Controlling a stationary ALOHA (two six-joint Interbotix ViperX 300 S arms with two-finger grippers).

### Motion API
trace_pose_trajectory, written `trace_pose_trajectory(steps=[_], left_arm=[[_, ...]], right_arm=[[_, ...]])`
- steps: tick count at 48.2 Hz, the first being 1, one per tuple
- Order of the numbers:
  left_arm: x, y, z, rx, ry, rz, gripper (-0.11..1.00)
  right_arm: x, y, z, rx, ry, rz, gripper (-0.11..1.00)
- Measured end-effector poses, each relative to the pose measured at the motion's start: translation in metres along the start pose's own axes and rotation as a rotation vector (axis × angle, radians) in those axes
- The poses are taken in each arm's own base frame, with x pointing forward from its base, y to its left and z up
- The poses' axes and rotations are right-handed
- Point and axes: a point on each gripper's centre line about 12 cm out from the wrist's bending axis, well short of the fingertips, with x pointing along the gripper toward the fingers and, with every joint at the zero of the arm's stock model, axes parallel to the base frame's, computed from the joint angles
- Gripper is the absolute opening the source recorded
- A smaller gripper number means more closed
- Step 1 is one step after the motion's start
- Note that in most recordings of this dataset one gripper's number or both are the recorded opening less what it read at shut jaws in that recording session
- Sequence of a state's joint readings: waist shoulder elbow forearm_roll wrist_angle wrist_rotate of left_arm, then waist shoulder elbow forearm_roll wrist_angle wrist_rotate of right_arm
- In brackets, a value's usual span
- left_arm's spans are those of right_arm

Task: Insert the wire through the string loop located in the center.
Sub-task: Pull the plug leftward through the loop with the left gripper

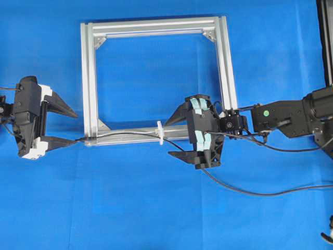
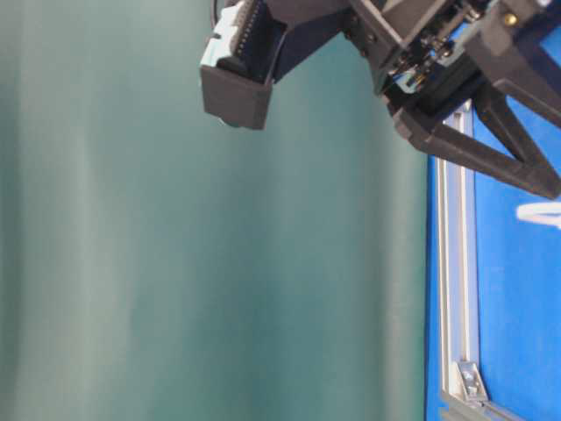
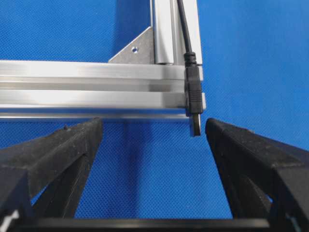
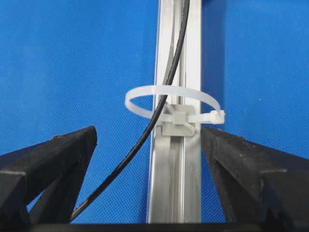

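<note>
The wire (image 1: 125, 134) lies along the front rail of the silver frame (image 1: 88, 78) and passes through the white string loop (image 1: 160, 133). In the right wrist view the wire (image 4: 126, 153) runs up inside the string loop (image 4: 145, 92). Its dark plug (image 3: 193, 96) rests on the frame's front left corner, the tip poking past the rail. My left gripper (image 1: 74, 126) is open and holds nothing, its right finger (image 3: 251, 154) just beside the plug tip. My right gripper (image 1: 167, 137) is open on either side of the rail, just right of the loop, holding nothing.
The wire's loose length (image 1: 260, 192) trails from under the right gripper across the blue mat to the right edge. The right arm (image 1: 291, 117) reaches in from the right. A corner bracket (image 3: 133, 50) sits inside the frame corner.
</note>
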State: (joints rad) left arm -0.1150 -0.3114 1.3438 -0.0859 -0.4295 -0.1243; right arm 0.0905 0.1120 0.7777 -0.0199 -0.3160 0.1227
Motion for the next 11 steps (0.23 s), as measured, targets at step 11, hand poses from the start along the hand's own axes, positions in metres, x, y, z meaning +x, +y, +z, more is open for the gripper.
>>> trace_pose_trajectory(steps=[11], left_arm=[[-0.001,-0.004,0.013,0.005,0.01,-0.006,0.91]], right_arm=[[-0.012,0.001,0.012,0.0,-0.011,0.0,0.97]])
